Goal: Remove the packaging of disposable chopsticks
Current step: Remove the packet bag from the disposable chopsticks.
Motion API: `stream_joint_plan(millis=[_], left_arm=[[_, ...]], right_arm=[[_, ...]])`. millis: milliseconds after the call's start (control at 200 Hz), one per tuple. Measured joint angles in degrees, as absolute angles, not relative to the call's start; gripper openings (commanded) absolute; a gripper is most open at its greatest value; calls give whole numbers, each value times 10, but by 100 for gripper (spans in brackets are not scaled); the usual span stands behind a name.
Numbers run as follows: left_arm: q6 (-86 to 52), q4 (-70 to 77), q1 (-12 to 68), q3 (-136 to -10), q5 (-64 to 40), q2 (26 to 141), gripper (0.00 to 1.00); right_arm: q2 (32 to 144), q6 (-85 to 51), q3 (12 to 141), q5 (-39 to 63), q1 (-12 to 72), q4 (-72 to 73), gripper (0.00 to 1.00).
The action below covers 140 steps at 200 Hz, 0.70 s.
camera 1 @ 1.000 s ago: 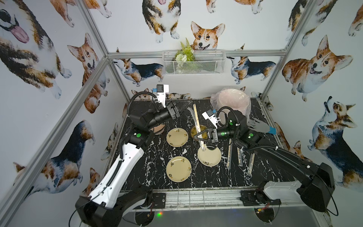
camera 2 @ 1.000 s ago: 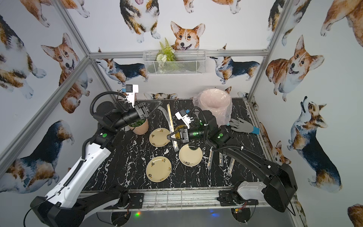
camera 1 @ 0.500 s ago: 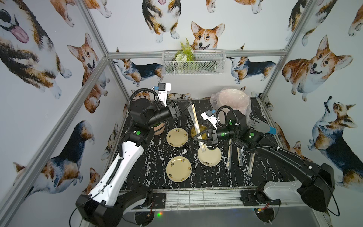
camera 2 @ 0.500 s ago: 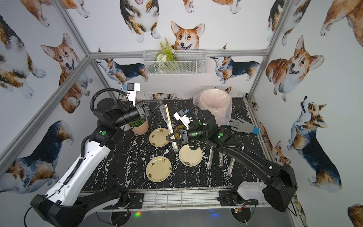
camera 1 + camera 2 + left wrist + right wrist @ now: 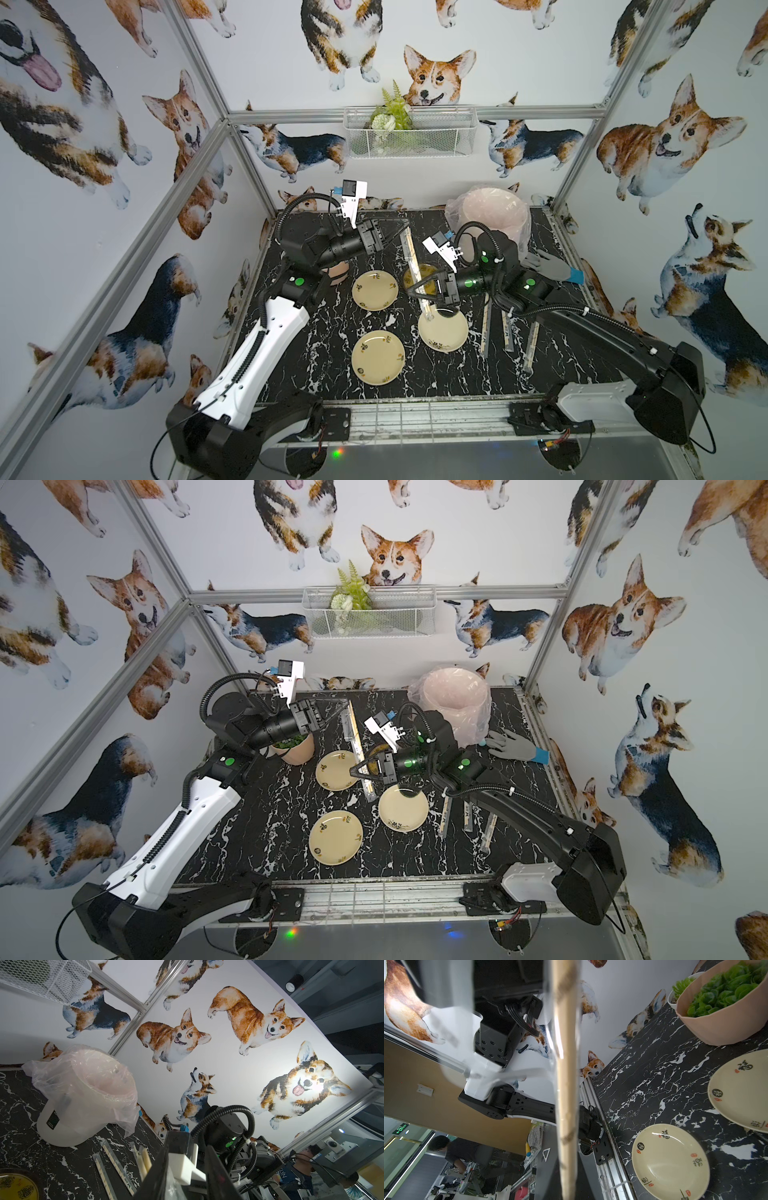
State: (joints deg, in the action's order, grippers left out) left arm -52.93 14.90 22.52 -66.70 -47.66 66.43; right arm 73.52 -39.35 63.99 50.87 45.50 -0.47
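Since a second ago, the left hand [image 5: 400, 229] has closed in on the top end of the packaging [image 5: 410, 253]; whether it has clamped is unclear. The right hand [image 5: 415, 291] clenches the disposable chopsticks [image 5: 566, 1084] aloft, sleeve not yet off. Three wrapped pairs [image 5: 505, 332] wait on the table [image 5: 316, 332].

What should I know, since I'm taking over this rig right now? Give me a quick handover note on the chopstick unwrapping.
Right gripper: shut on wrapped chopsticks, held tilted above the plates.
Left gripper: fingertips at the upper end of that pair's sleeve; whether the grip is firm is unclear.
Three more wrapped pairs lie on the table to the right of the plates.
Done: nothing visibly unwrapped; no bare pair seen on the plates.
Left: pull this sleeve off, probably drop it in the lined bin, then do the other three.
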Motion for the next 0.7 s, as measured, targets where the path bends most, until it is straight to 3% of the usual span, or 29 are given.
stream_joint_plan(millis=[701], left_arm=[[-499, 110, 225, -653, -453, 654, 36]], right_arm=[[732, -393, 641, 506, 456, -13, 0]])
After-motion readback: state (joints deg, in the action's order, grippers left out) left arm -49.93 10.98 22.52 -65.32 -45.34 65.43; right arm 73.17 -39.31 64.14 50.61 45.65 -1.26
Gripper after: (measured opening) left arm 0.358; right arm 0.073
